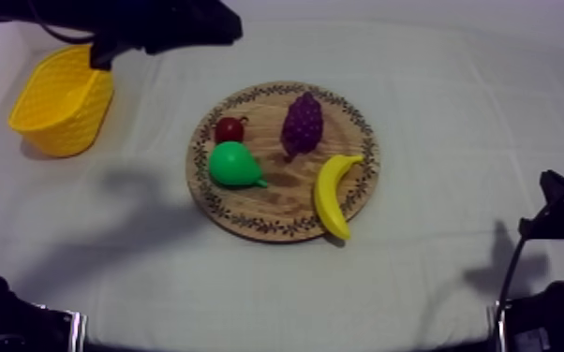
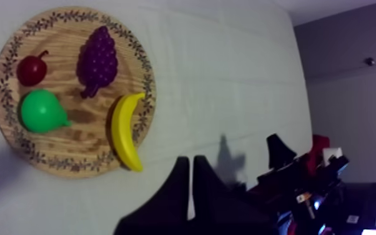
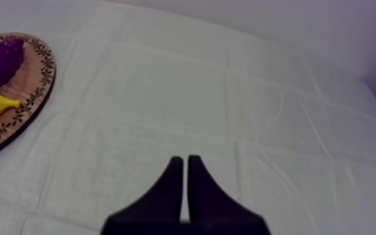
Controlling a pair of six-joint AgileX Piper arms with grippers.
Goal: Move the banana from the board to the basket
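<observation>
On wooden board (image 1: 284, 198): banana (image 1: 331, 195), pear (image 1: 234, 166), grapes (image 1: 302, 122), small red fruit (image 1: 229, 128); yellow basket (image 1: 66, 131) apart; both jaws clenched.

Board (image 1: 248, 221) sits mid-table (image 1: 454, 103). Basket (image 1: 61, 131) is at the far left toward the back, well apart from the board. On the board: small red fruit (image 1: 229, 128) back-left, pear (image 1: 233, 166) just in front of it, grapes (image 1: 302, 123) back-centre. Banana (image 1: 331, 195) lies along the right side, its front end reaching over the rim.
</observation>
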